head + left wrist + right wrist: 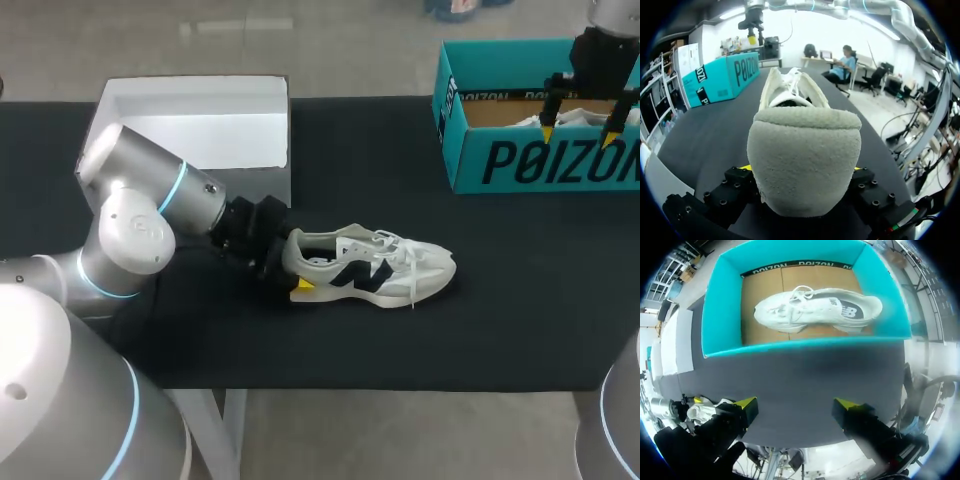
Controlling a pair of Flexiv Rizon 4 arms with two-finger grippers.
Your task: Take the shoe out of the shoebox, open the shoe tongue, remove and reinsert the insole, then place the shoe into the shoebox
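Left gripper point(801, 168) seemed clamped on the heel of the shoe point(375, 268), which lay flat on the table point(500, 330). Only the heel was pinched, so a lift could let the toe sag and slip. Behind stood a white box point(195, 125). Farthest off, right gripper point(795, 402) hung wide open, empty, in front of the shoebox point(540, 160), which held a second shoe point(815, 310).

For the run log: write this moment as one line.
left claw: shut on heel of white-and-black sneaker | right claw: open, in front of teal cardboard shoebox
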